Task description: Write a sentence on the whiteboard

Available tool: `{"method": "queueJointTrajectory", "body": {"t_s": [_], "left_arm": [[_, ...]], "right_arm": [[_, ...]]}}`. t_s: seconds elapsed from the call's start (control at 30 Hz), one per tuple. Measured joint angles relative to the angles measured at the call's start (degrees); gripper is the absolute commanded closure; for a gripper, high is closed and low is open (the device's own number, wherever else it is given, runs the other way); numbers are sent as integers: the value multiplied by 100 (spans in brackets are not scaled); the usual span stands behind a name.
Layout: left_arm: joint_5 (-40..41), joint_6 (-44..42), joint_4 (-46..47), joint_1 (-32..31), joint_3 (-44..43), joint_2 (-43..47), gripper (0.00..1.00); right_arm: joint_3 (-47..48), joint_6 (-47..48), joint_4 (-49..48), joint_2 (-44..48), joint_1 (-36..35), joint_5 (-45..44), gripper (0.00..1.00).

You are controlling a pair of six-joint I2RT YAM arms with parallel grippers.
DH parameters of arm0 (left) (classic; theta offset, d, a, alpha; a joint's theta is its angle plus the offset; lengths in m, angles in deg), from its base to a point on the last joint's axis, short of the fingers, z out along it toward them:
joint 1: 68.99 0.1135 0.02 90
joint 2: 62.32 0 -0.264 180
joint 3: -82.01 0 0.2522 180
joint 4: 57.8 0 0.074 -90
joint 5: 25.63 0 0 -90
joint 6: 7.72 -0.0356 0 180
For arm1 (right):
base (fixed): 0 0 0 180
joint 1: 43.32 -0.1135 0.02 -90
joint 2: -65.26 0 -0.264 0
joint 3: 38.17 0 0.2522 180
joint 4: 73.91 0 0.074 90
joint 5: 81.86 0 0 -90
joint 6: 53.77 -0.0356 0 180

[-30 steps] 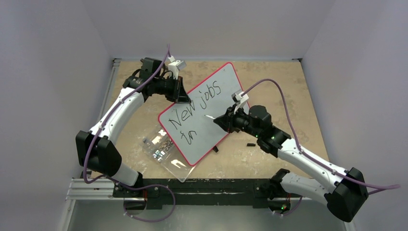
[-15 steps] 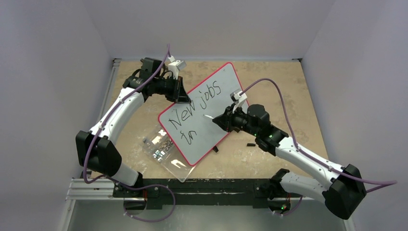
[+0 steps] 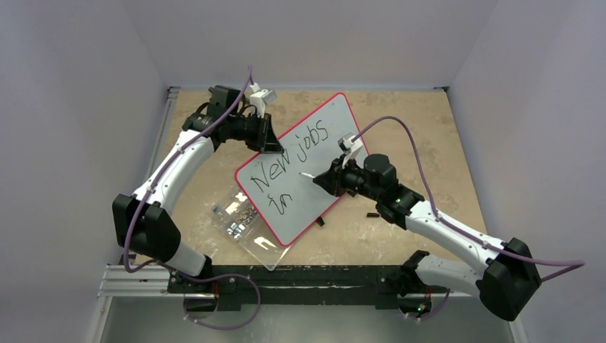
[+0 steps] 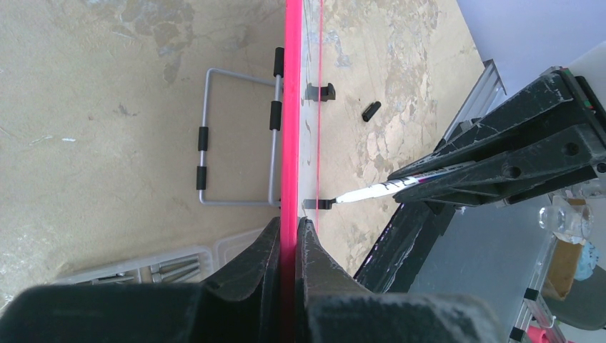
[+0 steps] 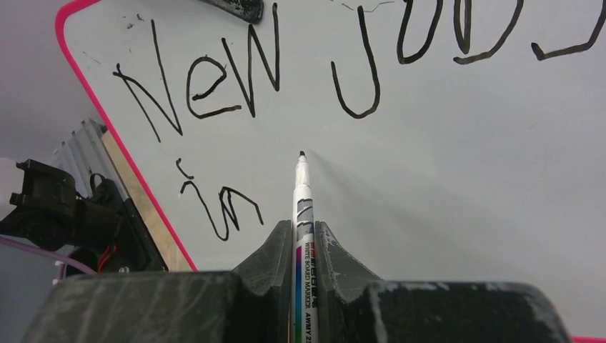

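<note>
Your left gripper (image 4: 289, 227) pinches the whiteboard (image 3: 314, 196) rim; your right gripper (image 5: 304, 230) clamps a marker (image 5: 301, 189) near the sentence (image 5: 204, 89), by "in".

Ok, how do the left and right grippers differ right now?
The left gripper is shut on the red rim of the whiteboard; the right gripper is shut on a marker. The left sits at the board's far edge; the right is over its face, marker tip near the sentence. Both grip something.

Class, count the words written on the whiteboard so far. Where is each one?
3. "New" begins the upper line, "jobs" follows it, and "in" sits alone on the lower line of the whiteboard. The right gripper may hide some board.
</note>
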Motion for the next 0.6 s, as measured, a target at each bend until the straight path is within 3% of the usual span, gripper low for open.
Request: {"method": "queueJointTrajectory", "body": {"t_s": [0.6], "left_arm": [[4, -4, -9, 7, 0, 2, 100]], "right_arm": [[0, 68, -31, -481, 4, 496, 100]]}}
